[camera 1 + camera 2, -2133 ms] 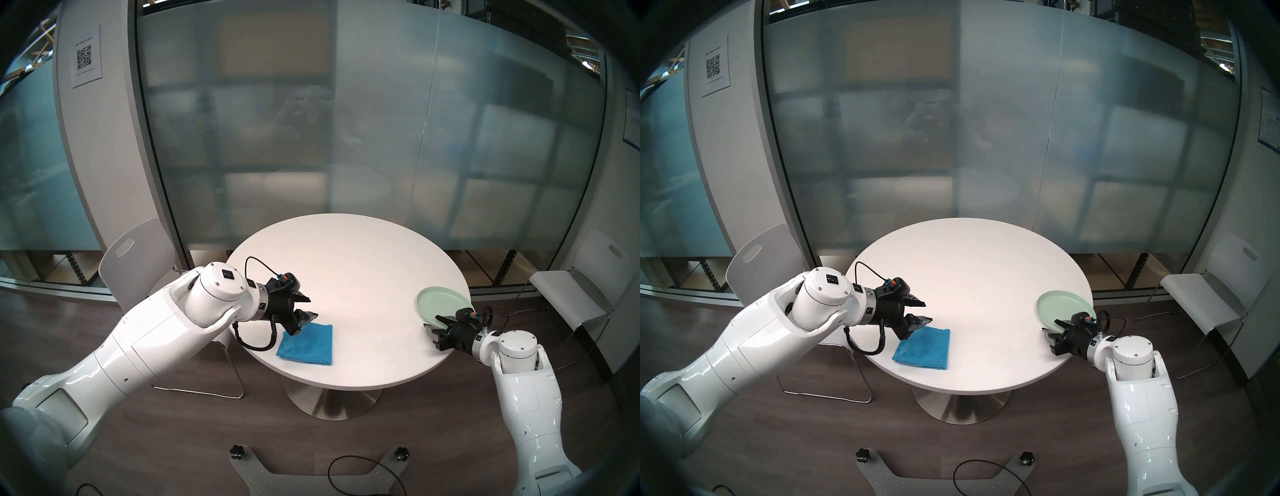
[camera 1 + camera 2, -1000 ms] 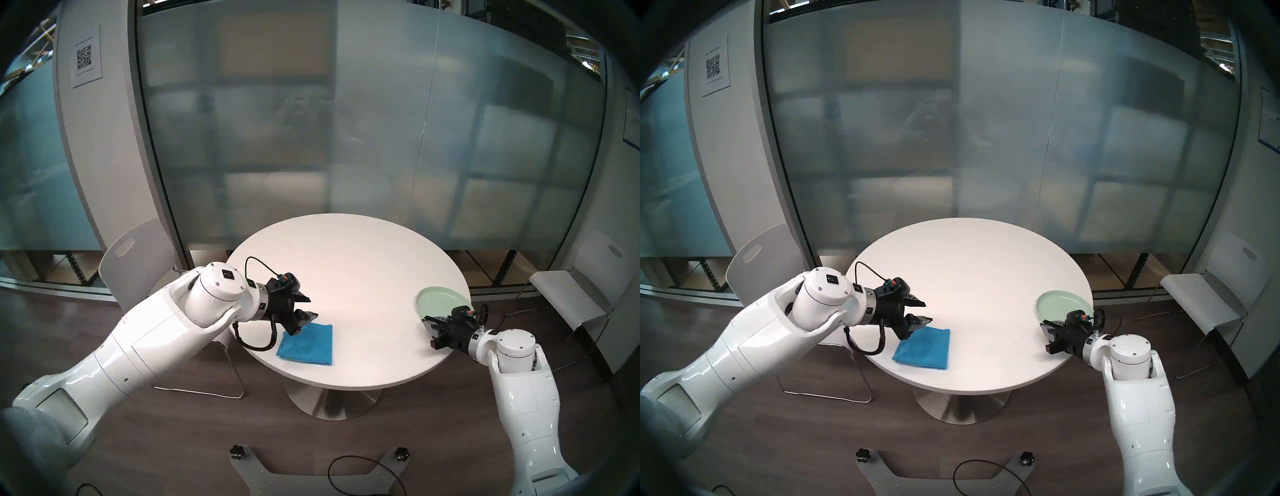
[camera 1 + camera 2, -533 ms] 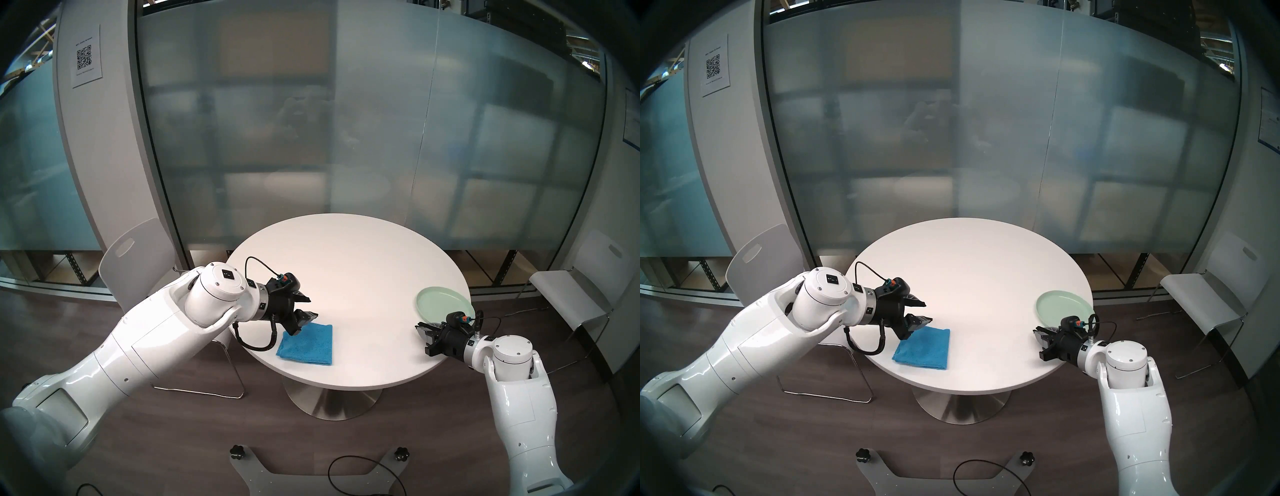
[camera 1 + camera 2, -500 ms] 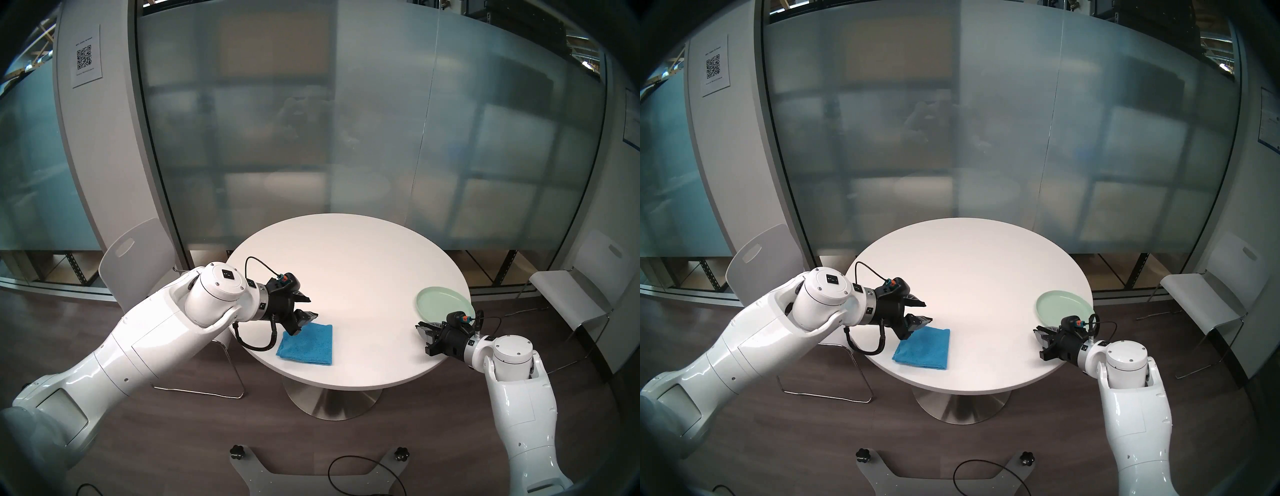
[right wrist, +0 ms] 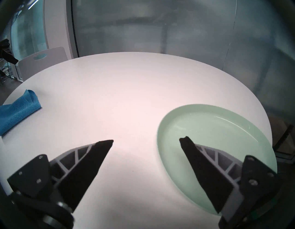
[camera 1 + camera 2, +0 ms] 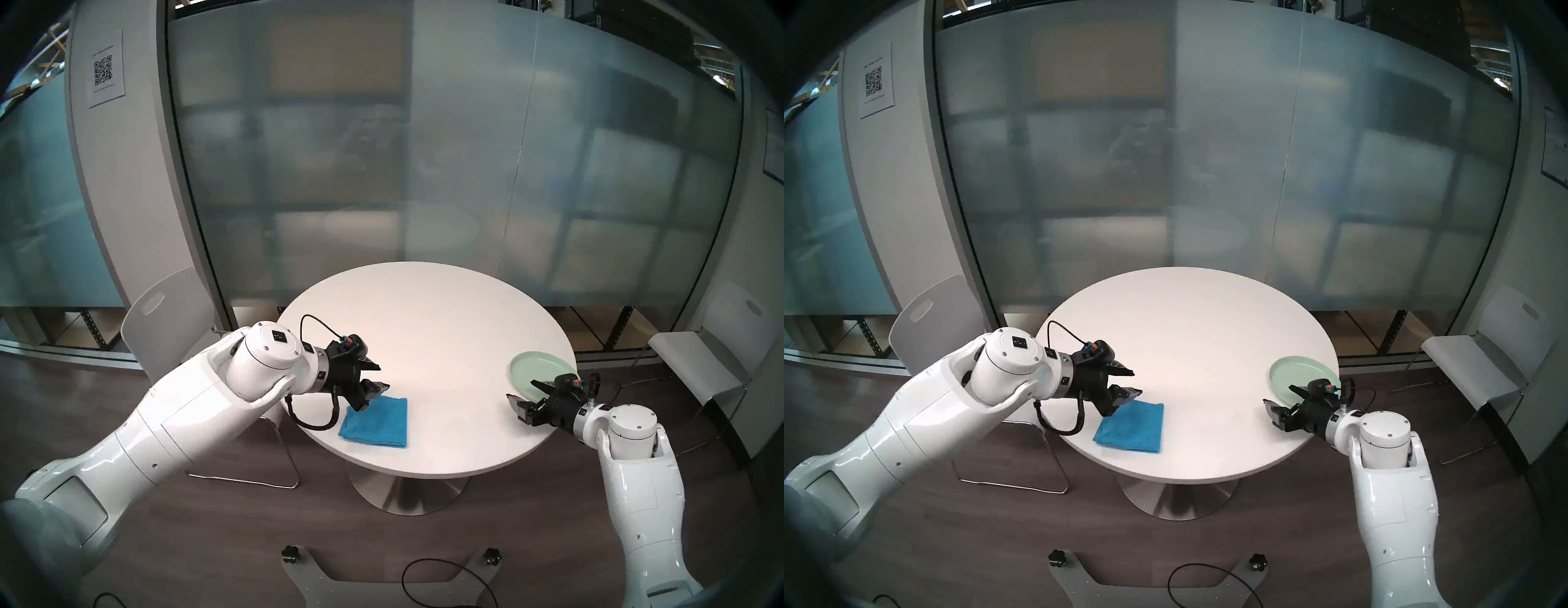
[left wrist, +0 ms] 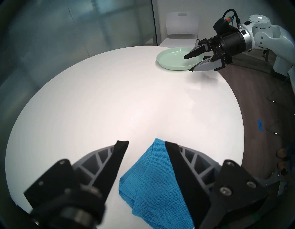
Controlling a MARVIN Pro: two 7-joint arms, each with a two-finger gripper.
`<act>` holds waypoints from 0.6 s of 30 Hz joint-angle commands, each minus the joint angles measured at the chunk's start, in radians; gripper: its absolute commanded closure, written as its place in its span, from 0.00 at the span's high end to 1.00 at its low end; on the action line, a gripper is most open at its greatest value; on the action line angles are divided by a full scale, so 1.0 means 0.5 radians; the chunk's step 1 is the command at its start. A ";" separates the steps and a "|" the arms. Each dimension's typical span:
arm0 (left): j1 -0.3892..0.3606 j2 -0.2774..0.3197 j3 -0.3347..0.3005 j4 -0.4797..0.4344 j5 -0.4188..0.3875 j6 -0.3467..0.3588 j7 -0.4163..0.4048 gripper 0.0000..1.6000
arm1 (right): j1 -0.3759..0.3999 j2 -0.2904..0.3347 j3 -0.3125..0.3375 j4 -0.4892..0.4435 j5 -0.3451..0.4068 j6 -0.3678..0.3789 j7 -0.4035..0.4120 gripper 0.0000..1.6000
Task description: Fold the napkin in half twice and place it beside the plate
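At lower left of the head view, the left claw [image 6: 379, 378] hangs part-open over the folded bright blue terry napkin [image 6: 376, 423]; at right, the right claw [image 6: 524, 390] gapes wide, empty, straddling the round mint-green plate's [image 6: 535, 366] rim.

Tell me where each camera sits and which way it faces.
Head stereo left: high on the head, looking down at the round table; both arms show.
Head stereo right: nearly the same picture, slightly shifted.
Left wrist: behind the left hand, over the blue napkin, facing the right hand.
Right wrist: behind the open right hand, beside the mint-green plate.
Both wrist views share the plate and the napkin.
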 commanded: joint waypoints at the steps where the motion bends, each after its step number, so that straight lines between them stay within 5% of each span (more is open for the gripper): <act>1: -0.030 0.002 -0.017 -0.027 0.001 -0.007 -0.004 0.70 | 0.126 0.046 -0.019 0.100 -0.023 -0.042 -0.009 0.92; 6: -0.030 0.002 -0.017 -0.027 0.001 -0.007 -0.004 0.70 | 0.170 0.065 -0.034 0.180 -0.037 -0.066 -0.015 0.87; 12: -0.030 0.002 -0.017 -0.027 0.000 -0.007 -0.004 0.70 | 0.175 0.069 -0.042 0.190 -0.036 -0.076 -0.009 0.66; 18: -0.030 0.003 -0.016 -0.027 0.000 -0.007 -0.004 0.70 | 0.157 0.072 -0.046 0.166 -0.033 -0.062 -0.003 0.60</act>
